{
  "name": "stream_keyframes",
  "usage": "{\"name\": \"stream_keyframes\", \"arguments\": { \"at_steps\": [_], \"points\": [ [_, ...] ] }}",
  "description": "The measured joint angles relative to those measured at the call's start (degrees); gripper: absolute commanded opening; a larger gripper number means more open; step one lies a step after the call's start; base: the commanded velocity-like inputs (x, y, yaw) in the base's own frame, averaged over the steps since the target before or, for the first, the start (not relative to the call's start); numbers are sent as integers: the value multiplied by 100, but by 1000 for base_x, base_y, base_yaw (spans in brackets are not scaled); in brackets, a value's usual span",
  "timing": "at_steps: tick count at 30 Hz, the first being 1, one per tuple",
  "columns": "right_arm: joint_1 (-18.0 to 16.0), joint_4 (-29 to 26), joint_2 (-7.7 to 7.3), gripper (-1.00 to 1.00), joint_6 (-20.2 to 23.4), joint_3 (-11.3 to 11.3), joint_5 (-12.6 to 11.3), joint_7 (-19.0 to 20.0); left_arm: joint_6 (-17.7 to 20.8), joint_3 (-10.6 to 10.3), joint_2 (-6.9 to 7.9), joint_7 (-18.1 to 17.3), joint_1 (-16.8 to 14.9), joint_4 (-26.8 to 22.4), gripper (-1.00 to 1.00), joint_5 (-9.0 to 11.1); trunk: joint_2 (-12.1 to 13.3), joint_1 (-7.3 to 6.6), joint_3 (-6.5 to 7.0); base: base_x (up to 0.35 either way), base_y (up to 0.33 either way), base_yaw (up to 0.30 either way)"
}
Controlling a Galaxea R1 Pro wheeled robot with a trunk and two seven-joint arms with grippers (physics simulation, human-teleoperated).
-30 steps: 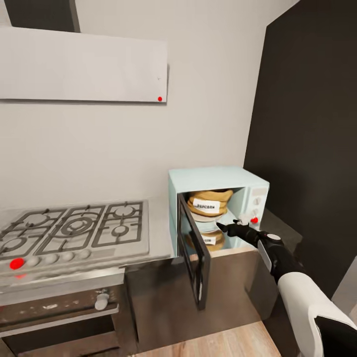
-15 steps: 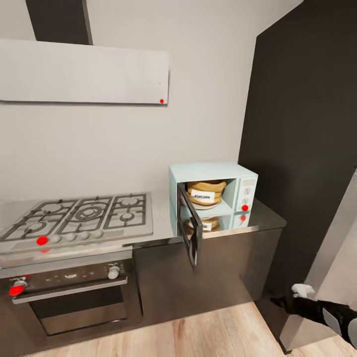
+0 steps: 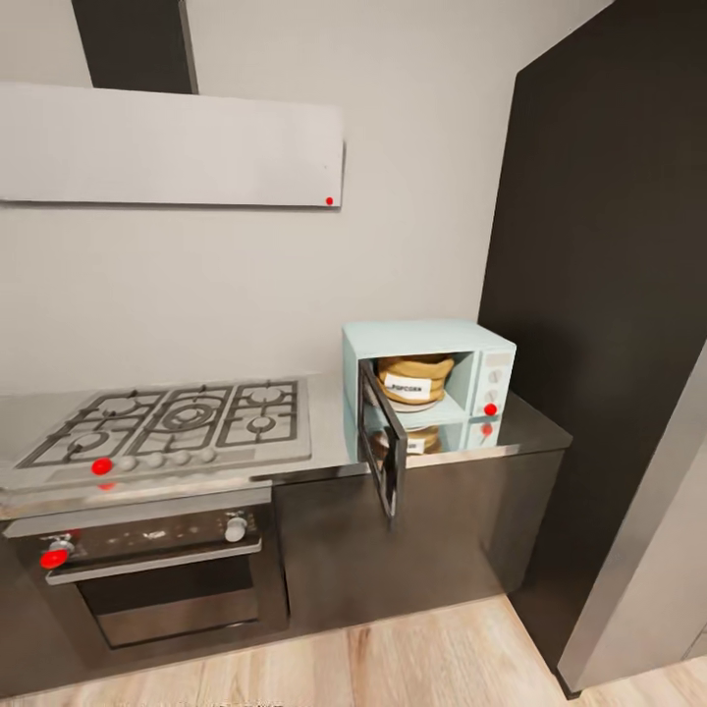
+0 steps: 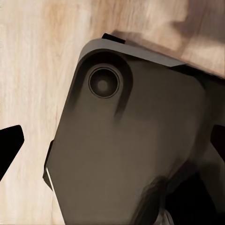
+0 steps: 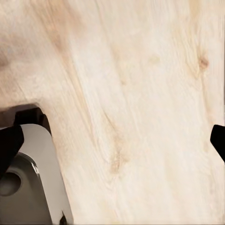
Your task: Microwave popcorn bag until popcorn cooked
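Both sets of jaws hung low over the wooden floor, and each wrist view caught only dark fingertips at opposite edges of the picture, well apart, so both read as released and holding nothing. Under the left arm sat a grey-brown plate of the robot's own base; a paler corner of the base lay under the right.

A second before, the right arm had been stretched to the microwave's front, its fingers by the red light; half a second later it had dropped toward the floor, and by this moment it had left the head view. The view itself had pulled back and taken in more of the room, so the robot had moved off.

That left the popcorn bag sitting inside the microwave, label outward, with the dark glass door hanging open toward 6 o'clock. My judgement: the loading was done, but the door had yet to be shut before any heating, and the withdrawal put the arm farther from it.

Outward, the steel counter carried the microwave at its 3 o'clock end and a gas hob toward 9. A built-in oven sat below the hob, a pale hood above, and a tall dark panel stood at 3 o'clock.
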Motion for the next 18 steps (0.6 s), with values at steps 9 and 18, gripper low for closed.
{"name": "stream_keyframes", "arguments": {
  "at_steps": [9, 18],
  "points": [
    [17, 0, 63, 100, -70, 8, 10, -21, -6, -12, -9, -37, 0, -19, 100, -32, 0, 0, 0, 0, 0, 277],
    [18, 7, 210, 100, -78, 9, 836, -20, -1, 0, -9, -62, 0, -45, 100, -9, 1, 0, 0, 0, 0, 267]
  ]
}}
